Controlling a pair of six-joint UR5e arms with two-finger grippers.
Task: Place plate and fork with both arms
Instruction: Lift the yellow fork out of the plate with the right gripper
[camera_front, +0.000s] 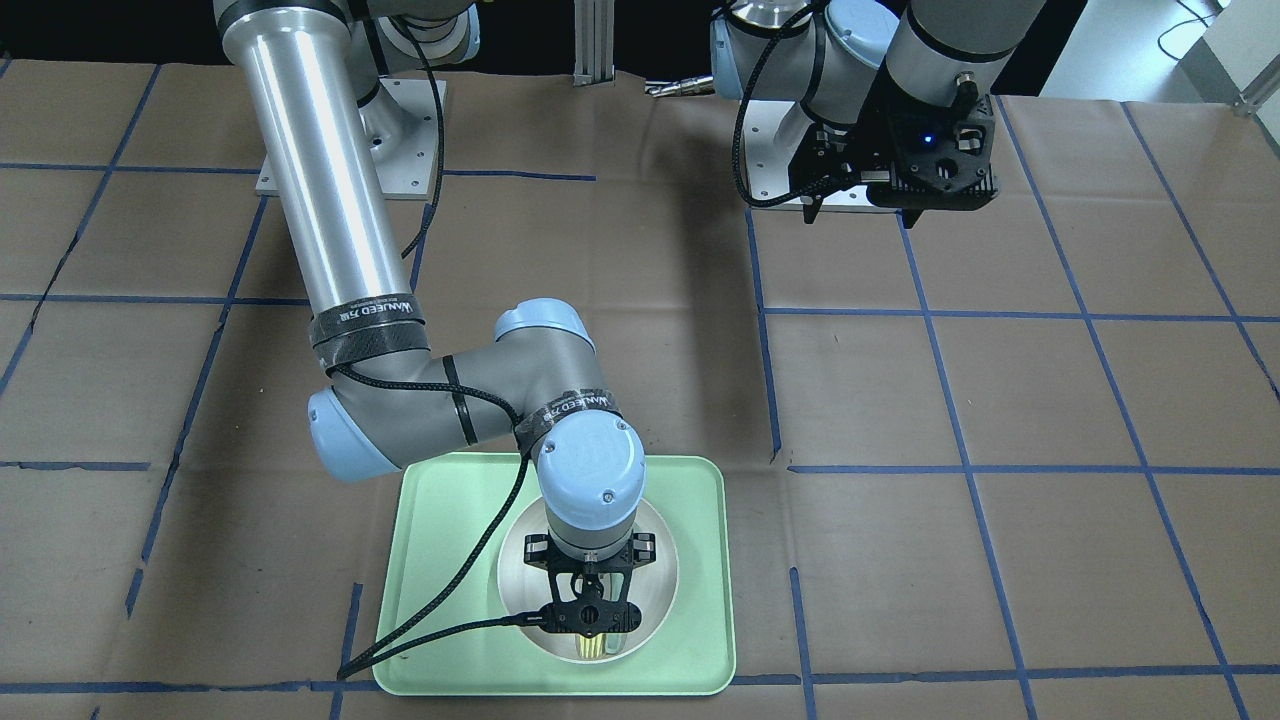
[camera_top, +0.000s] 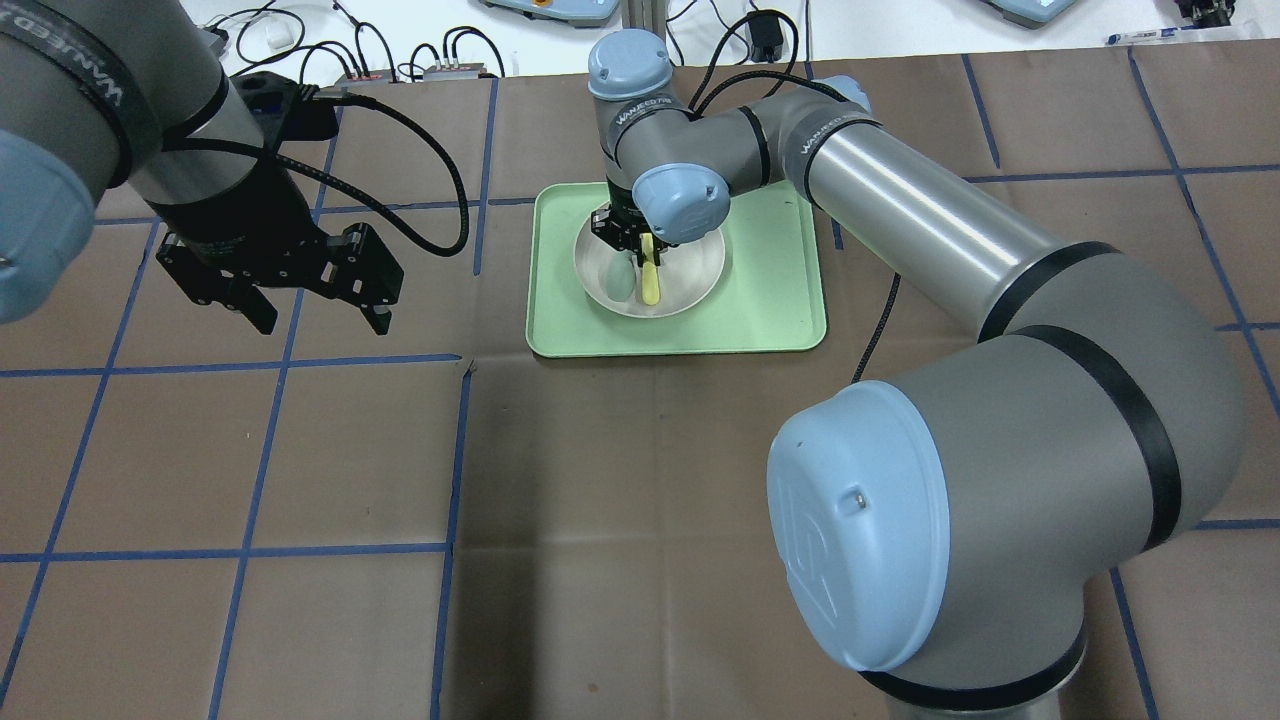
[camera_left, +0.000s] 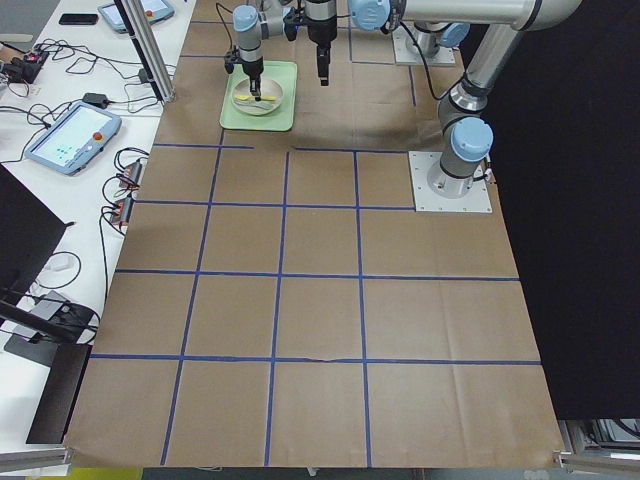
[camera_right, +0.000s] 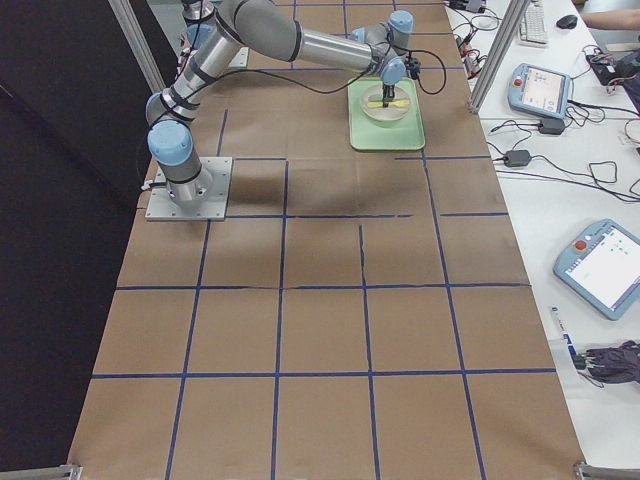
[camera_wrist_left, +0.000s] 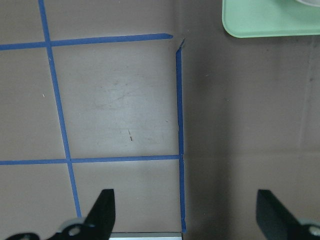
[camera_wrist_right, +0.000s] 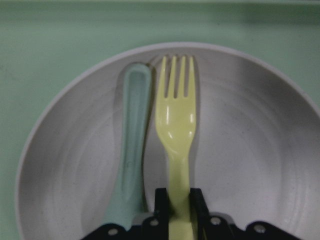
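The off-white plate sits on the mint-green tray. My right gripper stands over the plate and is shut on the handle of the pale-yellow fork. In the right wrist view the fork points away from the gripper, with its tines over the plate. I cannot tell whether the fork rests on the plate or hangs just above it. My left gripper is open and empty above the bare table, left of the tray. In the left wrist view, the left gripper has its fingers wide apart.
A grey-green spoon lies in the plate right beside the fork, and it also shows in the overhead view. The tray's corner shows at the top of the left wrist view. Brown paper with blue tape lines covers the table.
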